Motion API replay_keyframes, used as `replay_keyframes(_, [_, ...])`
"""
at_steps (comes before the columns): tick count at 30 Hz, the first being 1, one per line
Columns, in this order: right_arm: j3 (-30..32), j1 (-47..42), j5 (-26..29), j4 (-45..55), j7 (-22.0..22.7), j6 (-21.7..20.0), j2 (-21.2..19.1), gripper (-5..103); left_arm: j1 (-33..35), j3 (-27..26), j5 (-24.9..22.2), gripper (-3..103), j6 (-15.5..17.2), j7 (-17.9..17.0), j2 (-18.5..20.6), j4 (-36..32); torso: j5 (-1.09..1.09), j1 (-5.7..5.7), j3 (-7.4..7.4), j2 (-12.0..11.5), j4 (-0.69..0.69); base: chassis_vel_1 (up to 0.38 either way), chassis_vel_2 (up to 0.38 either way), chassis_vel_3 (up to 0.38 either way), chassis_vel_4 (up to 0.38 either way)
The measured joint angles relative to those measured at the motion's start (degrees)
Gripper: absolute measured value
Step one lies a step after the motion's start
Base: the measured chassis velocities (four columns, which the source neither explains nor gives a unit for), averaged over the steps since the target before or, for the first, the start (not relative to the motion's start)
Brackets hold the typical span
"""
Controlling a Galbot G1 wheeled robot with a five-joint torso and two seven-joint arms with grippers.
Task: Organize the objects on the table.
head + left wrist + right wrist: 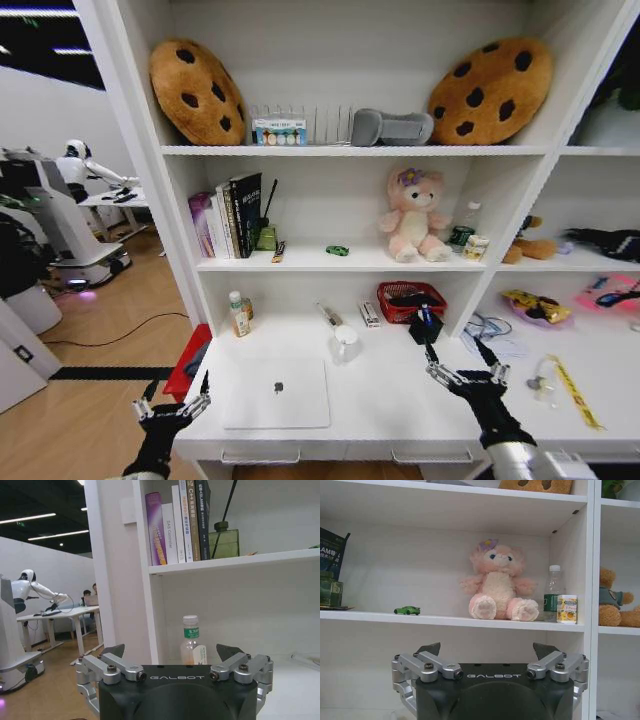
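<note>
Head view: one laptop (276, 392) lies closed on the table (400, 400), one green toy car (337, 250) sits on the shelf above, one yellow strip (574, 392) at far right. Two grippers, left (172, 392) and right (463, 358), hover with fingers spread, holding nothing.

White shelving unit (330, 150), wooden floor (110, 300)

Right gripper (489, 652) in the foreground, fingers spread wide, empty, facing a white shelf (470, 621). On the shelf: tiny green toy car (407, 610), pink plush toy (498, 582) seated upright, clear bottle (552, 594) just beside a small yellow-labelled jar (567, 609). Brown teddy (614, 599) in the neighbouring compartment.
</note>
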Motion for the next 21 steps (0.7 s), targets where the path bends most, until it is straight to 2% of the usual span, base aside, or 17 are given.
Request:
replay_keyframes(8, [0.0,0.0,0.0,0.0,0.0,0.0,0.0,100,0.0,0.0,0.0,100,0.0,0.0,0.0,0.0,0.01,-0.02,-0.03,0.0,-0.01,0.073,-0.07,-0.078,0.082])
replay_keyframes(20, [0.0,0.0,0.0,0.0,0.0,0.0,0.0,100,0.0,0.0,0.0,100,0.0,0.0,0.0,0.0,-0.03,-0.11,-0.12,-0.2,0.01,0.21,-0.215,-0.233,0.225])
replay_keyframes(21, [0.0,0.0,0.0,0.0,0.0,0.0,0.0,100,0.0,0.0,0.0,100,0.0,0.0,0.0,0.0,0.03,-0.11,-0.12,-0.2,-0.01,0.292,-0.279,-0.33,0.279])
